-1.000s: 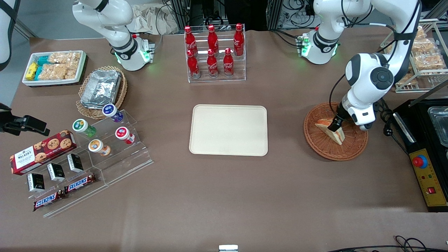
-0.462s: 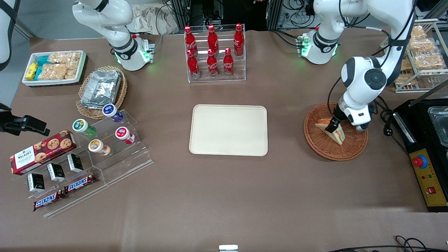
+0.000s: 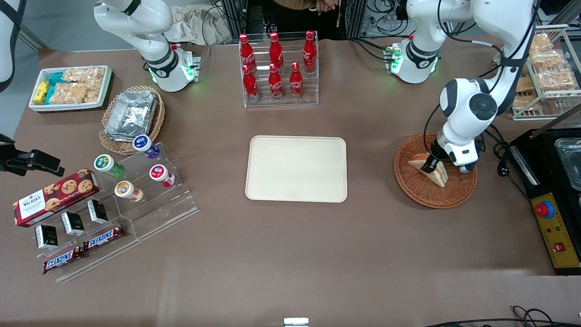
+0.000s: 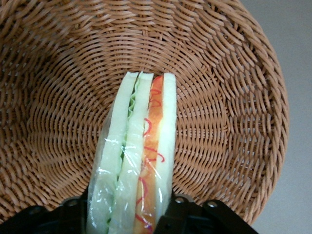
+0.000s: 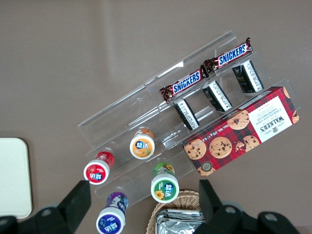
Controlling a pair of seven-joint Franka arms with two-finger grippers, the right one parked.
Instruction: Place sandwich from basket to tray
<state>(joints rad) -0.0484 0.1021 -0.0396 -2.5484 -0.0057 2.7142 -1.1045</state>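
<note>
The sandwich, a wrapped white-bread wedge with orange, red and green layers, stands on edge inside the round dark-brown wicker basket toward the working arm's end of the table. My left gripper reaches down into the basket and is closing on the sandwich. In the left wrist view the sandwich runs between the two black fingers, which are closing on both of its bread sides, with the basket weave under it. The cream tray lies bare at the table's middle, beside the basket.
A rack of red cola bottles stands farther from the front camera than the tray. A black control box and a wire rack of snacks flank the basket. A tan basket of foil trays and an acrylic stand sit toward the parked arm's end.
The working arm's wrist and forearm have lowered a little toward the sandwich. The gripper stays at the sandwich, which has hardly moved in the basket.
</note>
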